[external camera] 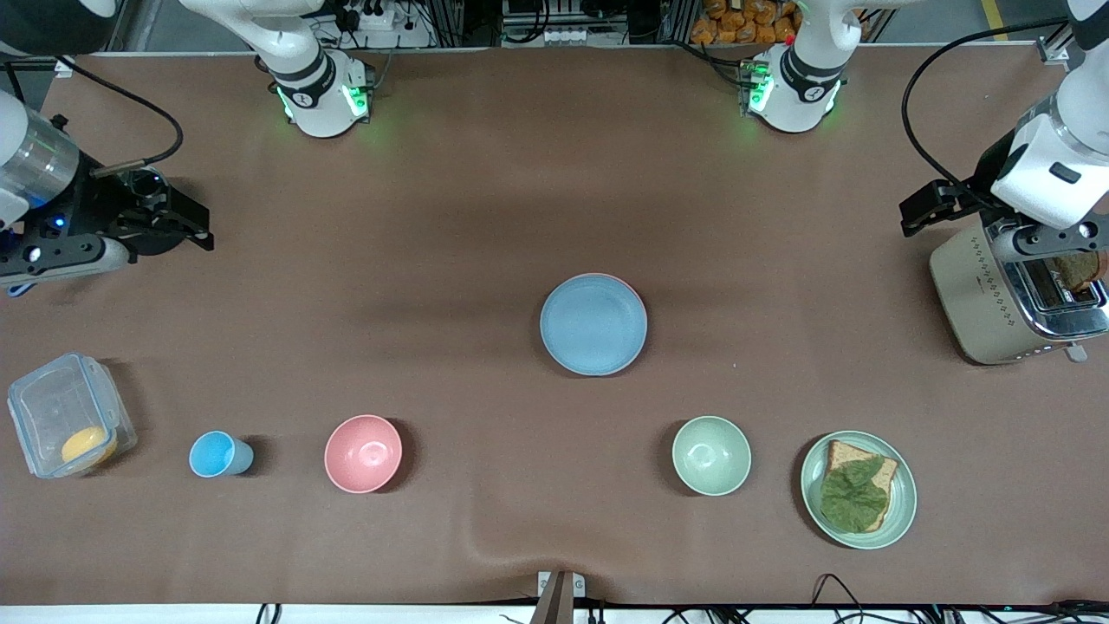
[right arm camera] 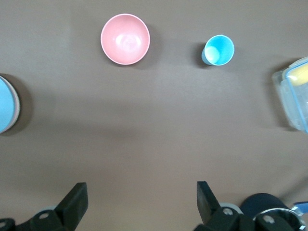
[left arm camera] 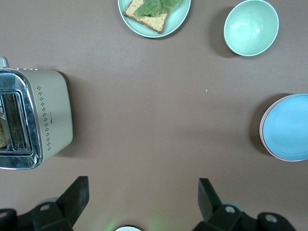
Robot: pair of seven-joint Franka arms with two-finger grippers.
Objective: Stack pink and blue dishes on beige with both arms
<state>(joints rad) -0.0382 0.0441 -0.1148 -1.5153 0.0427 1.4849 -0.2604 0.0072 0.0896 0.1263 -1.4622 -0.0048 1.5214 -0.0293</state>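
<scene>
The light blue plate (external camera: 593, 324) lies on top of a stack in the middle of the table. A thin pink plate rim (external camera: 617, 278) peeks out under it. The beige plate is hidden beneath them. The stack's edge also shows in the left wrist view as the blue plate (left arm camera: 288, 126) and in the right wrist view as the blue plate (right arm camera: 5, 103). My left gripper (external camera: 929, 208) hangs open over the table beside the toaster, empty, its own view showing the left gripper (left arm camera: 143, 192). My right gripper (external camera: 178, 227) hangs open and empty at the right arm's end, seen as the right gripper (right arm camera: 142, 195).
A toaster (external camera: 1014, 295) stands at the left arm's end. Along the front row sit a green plate (external camera: 904, 498) with toast and a leaf, a green bowl (external camera: 711, 455), a pink bowl (external camera: 363, 453), a blue cup (external camera: 217, 454) and a clear container (external camera: 61, 407).
</scene>
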